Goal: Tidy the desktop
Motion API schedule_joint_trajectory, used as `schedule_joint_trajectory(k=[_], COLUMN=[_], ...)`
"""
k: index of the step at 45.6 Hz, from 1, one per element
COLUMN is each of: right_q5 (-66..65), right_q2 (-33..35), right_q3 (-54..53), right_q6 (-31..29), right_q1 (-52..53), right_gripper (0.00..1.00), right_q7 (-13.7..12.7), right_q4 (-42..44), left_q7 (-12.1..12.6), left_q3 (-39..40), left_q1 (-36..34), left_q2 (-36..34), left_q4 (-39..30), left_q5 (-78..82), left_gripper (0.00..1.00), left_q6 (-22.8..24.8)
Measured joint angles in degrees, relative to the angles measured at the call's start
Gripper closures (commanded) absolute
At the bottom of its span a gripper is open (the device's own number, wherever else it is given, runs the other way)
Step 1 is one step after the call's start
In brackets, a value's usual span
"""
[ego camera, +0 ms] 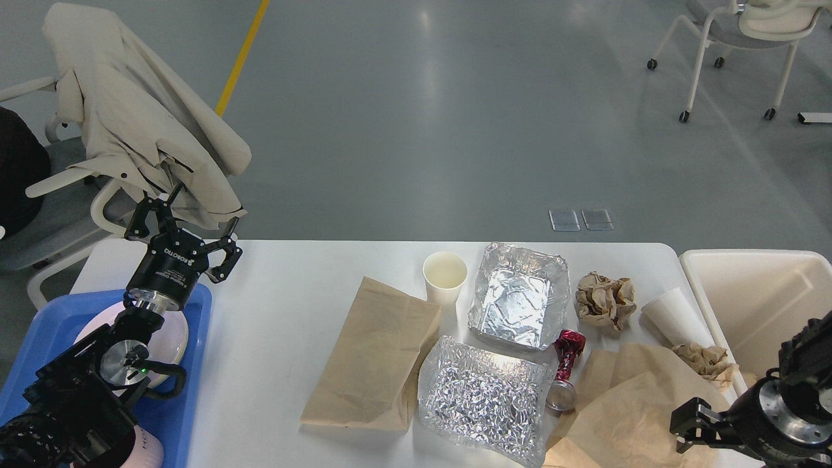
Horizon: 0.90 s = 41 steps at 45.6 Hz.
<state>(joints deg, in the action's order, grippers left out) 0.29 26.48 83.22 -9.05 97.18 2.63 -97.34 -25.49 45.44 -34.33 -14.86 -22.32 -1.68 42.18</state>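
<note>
Left gripper (184,229) at left of frame, fingers spread, empty, over blue tray (198,312). Right gripper (695,426) lower right, partly cut off, dark; can't tell its state. Desktop (292,292) fills centre w/ paper bag (377,354), foil tray (520,296), cup (445,276).

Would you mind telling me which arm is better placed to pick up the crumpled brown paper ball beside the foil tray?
Right. The right gripper sits at the table's right end, nearer the crumpled paper ball and the cream bin. The left gripper is open over the blue tray, far across the desktop.
</note>
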Motion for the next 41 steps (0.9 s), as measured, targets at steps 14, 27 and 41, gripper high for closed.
schedule_joint_trajectory(k=[14,27,41], right_q5=[6.43,6.80,6.47], right_q2=[4.19,4.31,3.22], right_q3=[-8.58,-16.66,-20.04], right_q6=[7.99,18.37,22.66], right_q1=[-9.28,-19.68,-26.45], right_gripper=[0.00,0.84,1.00], right_q7=[0.08,0.63,0.97], right_q4=[0.07,1.51,6.91], left_q7=[0.00,0.00,0.00], left_q3=[0.00,0.00,0.00], left_q1=[-0.04,-0.04,-0.04], left_q2=[0.00,0.00,0.00], left_q4=[0.00,0.00,0.00], left_q5=[0.00,0.00,0.00], left_gripper=[0.00,0.00,0.00], left_q6=[0.00,0.00,0.00])
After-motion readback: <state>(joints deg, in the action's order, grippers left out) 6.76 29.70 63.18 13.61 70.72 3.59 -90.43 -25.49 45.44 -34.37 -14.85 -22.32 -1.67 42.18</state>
